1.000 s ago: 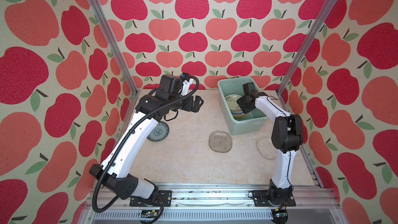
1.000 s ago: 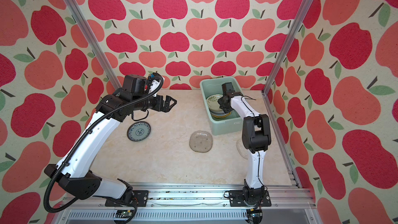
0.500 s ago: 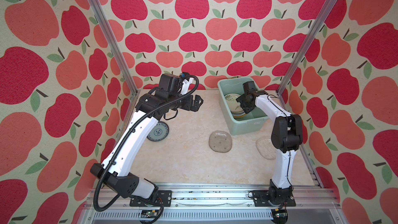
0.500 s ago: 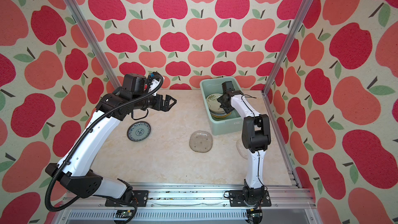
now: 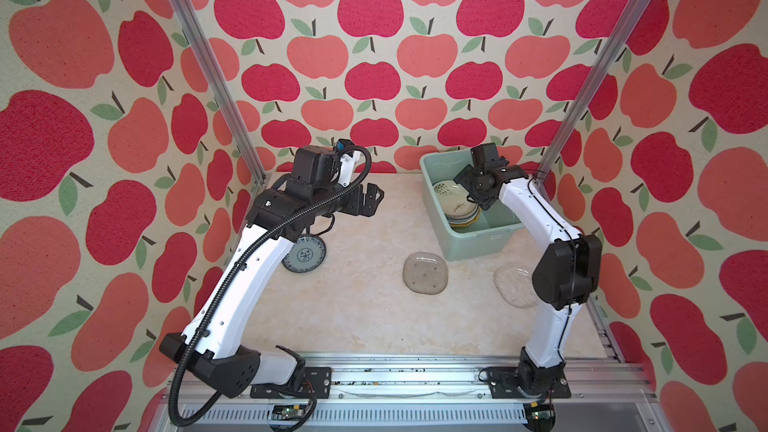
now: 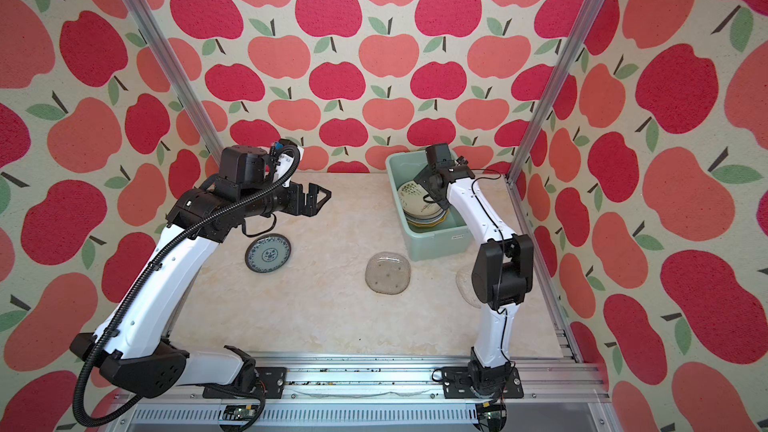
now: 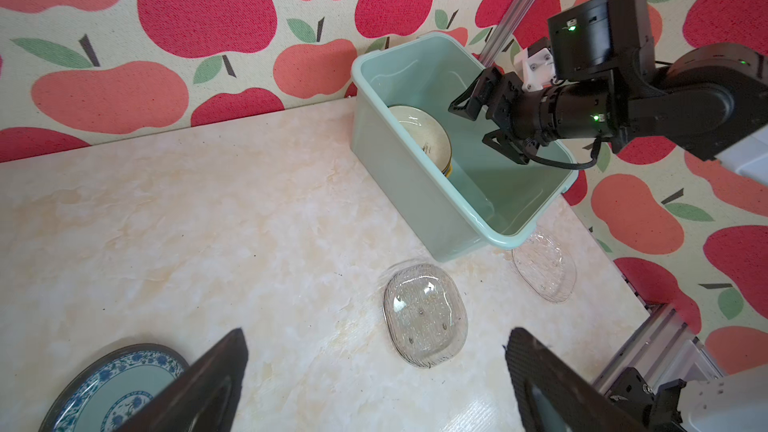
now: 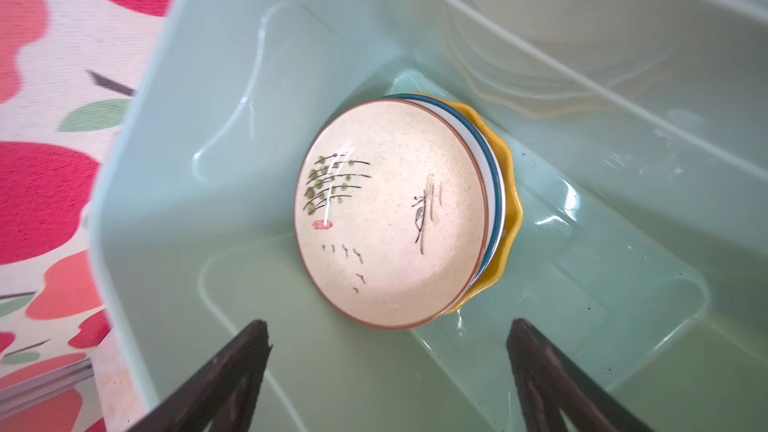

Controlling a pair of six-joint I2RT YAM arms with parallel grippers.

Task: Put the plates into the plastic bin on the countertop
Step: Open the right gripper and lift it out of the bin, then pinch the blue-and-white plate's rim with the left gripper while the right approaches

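In both top views the right arm's elbow covers part of a rounded clear glass plate (image 5: 513, 290) at the near right of the beige marble-patterned countertop (image 5: 353, 317). In a top view the left arm hides part of a round blue-patterned plate (image 5: 307, 255) at the left. The small label (image 5: 496, 237) on the pale mint-green rectangular plastic bin (image 5: 473, 243), far right, is too small to read. A second clear glass plate (image 5: 424, 273) lies just near of the bin. The left gripper (image 6: 318, 197) hangs spread and empty above the middle. The right gripper (image 5: 467, 184) sits in the bin's mouth over a stack of plates (image 5: 457, 207).

In the left wrist view the blue-patterned plate (image 7: 104, 384) is cut off, and the bin wall hides most of the stack.

In the right wrist view the right gripper's fingers (image 8: 232, 367) stand wide apart, holding nothing. A cream round plate (image 8: 390, 218) tops the stack, painted with a willow, a boat, birds and an unreadable red seal. Below it only the rims of a white teal-edged plate (image 8: 496, 184) and a yellow scalloped plate (image 8: 513, 209) show.
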